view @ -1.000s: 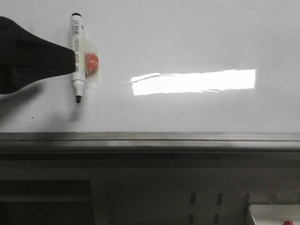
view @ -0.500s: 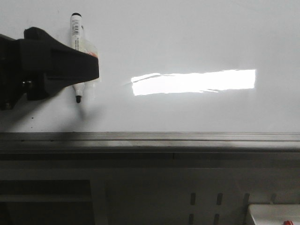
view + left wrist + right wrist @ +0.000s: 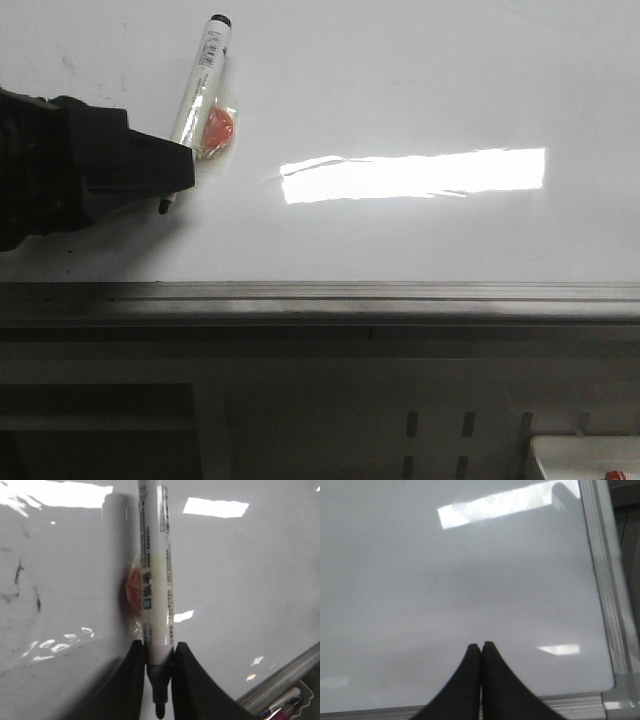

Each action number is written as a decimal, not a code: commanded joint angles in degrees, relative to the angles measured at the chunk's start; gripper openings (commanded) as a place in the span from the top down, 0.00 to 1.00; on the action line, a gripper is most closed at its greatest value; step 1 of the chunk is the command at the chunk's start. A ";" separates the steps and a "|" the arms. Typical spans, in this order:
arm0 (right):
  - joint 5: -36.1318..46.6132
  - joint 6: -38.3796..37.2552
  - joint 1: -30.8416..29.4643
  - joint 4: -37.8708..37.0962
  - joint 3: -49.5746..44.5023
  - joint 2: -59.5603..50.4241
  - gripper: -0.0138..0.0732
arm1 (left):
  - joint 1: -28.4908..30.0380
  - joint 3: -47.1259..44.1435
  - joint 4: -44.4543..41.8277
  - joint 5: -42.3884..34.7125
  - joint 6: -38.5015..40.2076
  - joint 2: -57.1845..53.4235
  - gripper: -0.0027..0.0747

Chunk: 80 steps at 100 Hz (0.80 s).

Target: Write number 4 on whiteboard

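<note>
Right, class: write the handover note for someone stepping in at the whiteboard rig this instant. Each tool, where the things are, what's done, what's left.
Left tool: shut on the marker near its uncapped tip; the marker leans, its rear end tilted up and to the right in the front view.
Right tool: shut, holding nothing, above bare board near a corner of the frame.
Whiteboard: flat, only faint smudges; a small orange piece is taped to the marker barrel.
Done: marker gripped.
Left: no stroke of the 4 shows yet; the whole digit is still to write.

The left hand (image 3: 170, 170) holds the marker's (image 3: 198, 88) lower barrel; its print is partly readable.
</note>
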State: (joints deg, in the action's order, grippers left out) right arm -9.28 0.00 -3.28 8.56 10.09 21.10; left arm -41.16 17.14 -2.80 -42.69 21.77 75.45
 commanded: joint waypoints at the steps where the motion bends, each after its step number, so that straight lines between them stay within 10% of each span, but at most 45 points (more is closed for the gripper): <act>1: 4.06 0.76 -0.33 -0.07 2.04 0.88 0.92 | -0.48 1.59 -0.12 -5.86 0.46 -1.01 0.99; 24: -5.61 1.47 6.49 0.06 8.37 1.56 0.92 | -0.48 1.39 -6.04 -6.70 -0.39 -1.11 0.99; 60: -8.12 7.04 38.57 0.06 21.70 15.98 0.91 | -0.48 1.34 -18.30 -9.59 -12.07 -1.19 0.99; 80: -10.52 8.36 48.61 0.06 31.75 26.60 0.41 | -0.48 1.34 -27.86 -10.52 -15.16 -2.71 0.99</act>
State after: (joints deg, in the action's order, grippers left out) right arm -22.31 7.35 42.92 8.63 36.41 44.02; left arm -41.16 17.14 -28.17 -47.95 7.99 75.05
